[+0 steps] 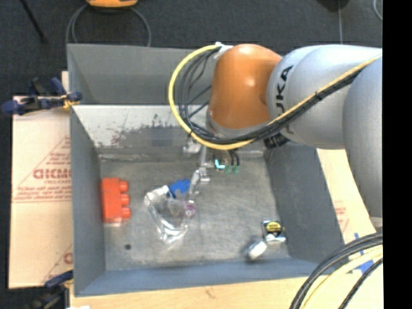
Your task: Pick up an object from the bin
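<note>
**Ana:** What is the claw (201, 174) above?

**Ben:** A crumpled clear plastic bag (166, 216) with a small blue piece (179, 188) at its edge, in the middle of the grey metal bin (87, 192). It looks light, soft and slippery. Pinch a fold. Is the claw spread or pressed together? I cannot tell.

**Ana:** Anything in the way?

**Ben:** No. The orange plastic brick (114, 200) sits apart on the left. A tiny yellow-and-black thing (273, 227) lies far off.
</note>
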You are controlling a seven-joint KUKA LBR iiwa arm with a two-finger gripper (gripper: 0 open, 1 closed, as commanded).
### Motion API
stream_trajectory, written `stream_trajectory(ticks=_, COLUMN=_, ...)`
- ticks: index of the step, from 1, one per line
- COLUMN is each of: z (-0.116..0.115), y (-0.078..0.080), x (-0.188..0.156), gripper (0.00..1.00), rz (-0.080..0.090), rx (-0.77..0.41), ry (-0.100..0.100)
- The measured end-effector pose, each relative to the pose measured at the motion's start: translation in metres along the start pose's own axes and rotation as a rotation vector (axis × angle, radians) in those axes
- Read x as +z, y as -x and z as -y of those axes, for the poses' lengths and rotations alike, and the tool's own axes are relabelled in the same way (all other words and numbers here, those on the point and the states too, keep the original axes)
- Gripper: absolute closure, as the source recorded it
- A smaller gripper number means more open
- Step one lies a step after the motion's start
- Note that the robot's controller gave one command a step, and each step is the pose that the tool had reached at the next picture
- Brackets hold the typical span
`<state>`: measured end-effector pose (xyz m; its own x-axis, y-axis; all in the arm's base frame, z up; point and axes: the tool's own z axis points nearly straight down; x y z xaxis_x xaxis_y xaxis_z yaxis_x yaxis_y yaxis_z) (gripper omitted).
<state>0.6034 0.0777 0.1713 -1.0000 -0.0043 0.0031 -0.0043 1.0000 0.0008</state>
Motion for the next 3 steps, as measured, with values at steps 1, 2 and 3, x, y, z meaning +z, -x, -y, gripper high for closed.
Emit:
stream_trajectory(ticks=1, z=-0.012, y=0.038, x=0.085, gripper=0.0, rz=0.009, rx=-0.222, ry=0.0)
stream_trajectory(ticks=2, z=-0.012, y=0.038, x=0.087, gripper=1.0, rz=0.008, rx=-0.218, ry=0.001)
stream_trajectory(ticks=3, z=-0.023, y=0.054, x=-0.078, gripper=1.0, rz=0.018, rx=-0.203, ry=0.0)
